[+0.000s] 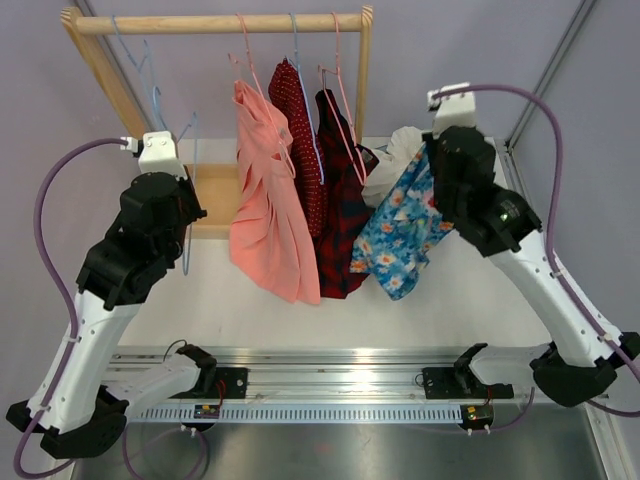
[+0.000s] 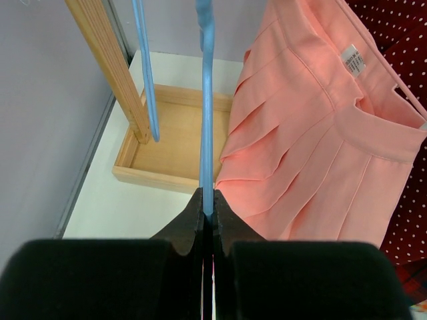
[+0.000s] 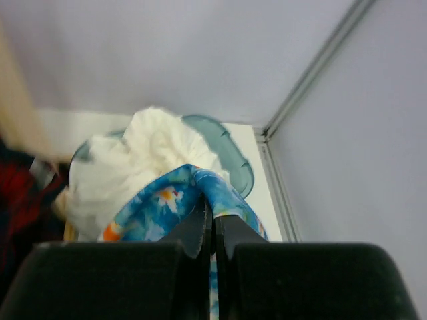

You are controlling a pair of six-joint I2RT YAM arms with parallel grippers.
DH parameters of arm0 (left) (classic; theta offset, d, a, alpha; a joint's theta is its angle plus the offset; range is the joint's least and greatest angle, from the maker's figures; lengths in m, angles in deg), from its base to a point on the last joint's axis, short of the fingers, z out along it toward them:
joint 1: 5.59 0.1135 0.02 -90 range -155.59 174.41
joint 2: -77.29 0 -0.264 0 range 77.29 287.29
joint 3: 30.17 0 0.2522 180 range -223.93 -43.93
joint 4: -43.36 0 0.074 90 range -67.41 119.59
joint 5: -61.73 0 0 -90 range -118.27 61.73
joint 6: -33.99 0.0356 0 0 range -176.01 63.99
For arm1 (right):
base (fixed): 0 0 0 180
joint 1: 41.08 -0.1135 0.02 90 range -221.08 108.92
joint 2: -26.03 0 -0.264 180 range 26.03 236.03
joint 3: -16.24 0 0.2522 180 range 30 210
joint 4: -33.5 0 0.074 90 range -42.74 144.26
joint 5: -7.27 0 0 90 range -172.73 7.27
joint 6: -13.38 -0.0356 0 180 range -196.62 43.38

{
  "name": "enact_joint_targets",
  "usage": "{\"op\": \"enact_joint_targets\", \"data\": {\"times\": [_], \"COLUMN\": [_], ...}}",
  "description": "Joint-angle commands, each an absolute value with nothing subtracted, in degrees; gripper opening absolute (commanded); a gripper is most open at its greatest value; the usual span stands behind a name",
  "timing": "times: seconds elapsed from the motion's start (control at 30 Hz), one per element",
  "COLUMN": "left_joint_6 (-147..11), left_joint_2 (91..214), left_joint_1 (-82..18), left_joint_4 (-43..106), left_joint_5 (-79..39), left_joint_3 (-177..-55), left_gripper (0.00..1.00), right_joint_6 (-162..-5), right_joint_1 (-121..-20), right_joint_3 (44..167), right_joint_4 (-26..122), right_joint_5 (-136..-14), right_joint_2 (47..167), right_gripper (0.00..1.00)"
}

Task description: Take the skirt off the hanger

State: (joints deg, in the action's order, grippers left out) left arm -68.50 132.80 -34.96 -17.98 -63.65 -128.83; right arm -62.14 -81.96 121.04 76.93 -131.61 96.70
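Observation:
A blue floral skirt hangs off its hanger from my right gripper, to the right of the rack. In the right wrist view the gripper is shut on a fold of this skirt, above a white cloth in a teal basket. My left gripper is shut on the lower bar of a bare blue hanger. This hanger hangs at the left of the wooden rod, beside my left gripper.
A pink pleated skirt, a red dotted garment and a dark red plaid garment hang on pink, blue and pink hangers from the rod. A shallow wooden box sits at the rack's foot. The rack's slanted leg stands left of the blue hanger.

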Motion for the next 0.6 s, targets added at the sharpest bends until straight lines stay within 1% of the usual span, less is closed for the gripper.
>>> {"op": "enact_joint_targets", "data": {"times": [0.0, 0.07, 0.1, 0.13, 0.17, 0.27, 0.33, 0.43, 0.47, 0.5, 0.53, 0.57], "left_joint_6": [-68.85, -68.85, -69.19, -69.28, -69.46, -69.64, -69.72, -69.46, -69.46, -69.46, -69.46, -69.46], "left_joint_2": [131.17, 130.82, 130.56, 130.38, 130.38, 130.64, 131.34, 132.40, 132.75, 132.93, 133.54, 133.89], "left_joint_1": [-35.03, -35.03, -34.95, -34.95, -35.03, -34.95, -34.95, -34.95, -34.95, -34.95, -34.95, -34.95], "left_joint_4": [-15.58, -16.02, -16.02, -16.37, -16.46, -17.07, -17.43, -17.43, -17.34, -17.16, -17.08, -16.99], "left_joint_5": [-64.48, -64.13, -63.87, -63.34, -63.16, -62.90, -62.64, -62.81, -62.98, -63.16, -63.25, -63.42], "left_joint_3": [-128.83, -128.74, -128.74, -128.66, -128.74, -129.53, -130.23, -131.46, -131.82, -132.51, -132.96, -133.48], "left_gripper": [0.00, 0.00, 0.00, 0.00, 0.00, 0.00, 0.00, 0.00, 0.00, 0.00, 0.00, 0.00], "right_joint_6": [-66.87, -66.43, -66.34, -66.52, -67.13, -70.90, -74.33, -80.83, -82.41, -84.95, -86.54, -88.12], "right_joint_1": [-73.96, -69.85, -68.51, -67.37, -64.05, -58.59, -56.38, -53.56, -53.04, -52.25, -52.07, -51.72], "right_joint_3": [136.90, 143.26, 150.25, 153.71, 160.62, 172.16, 175.53, 172.49, 165.77, 161.61, 152.87, 148.52], "right_joint_4": [72.39, 73.53, 74.15, 75.02, 75.73, 78.20, 79.59, 78.04, 76.63, 74.79, 70.77, 68.73], "right_joint_5": [-124.75, -122.82, -121.85, -120.27, -118.87, -113.41, -109.65, -104.29, -102.35, -100.24, -97.35, -95.32], "right_joint_2": [98.25, 105.28, 107.65, 112.11, 114.33, 121.90, 125.85, 126.84, 126.40, 124.74, 124.12, 123.42], "right_gripper": [0.00, 0.00, 0.00, 0.00, 0.00, 0.00, 0.00, 0.00, 0.00, 0.00, 0.00, 0.00]}}
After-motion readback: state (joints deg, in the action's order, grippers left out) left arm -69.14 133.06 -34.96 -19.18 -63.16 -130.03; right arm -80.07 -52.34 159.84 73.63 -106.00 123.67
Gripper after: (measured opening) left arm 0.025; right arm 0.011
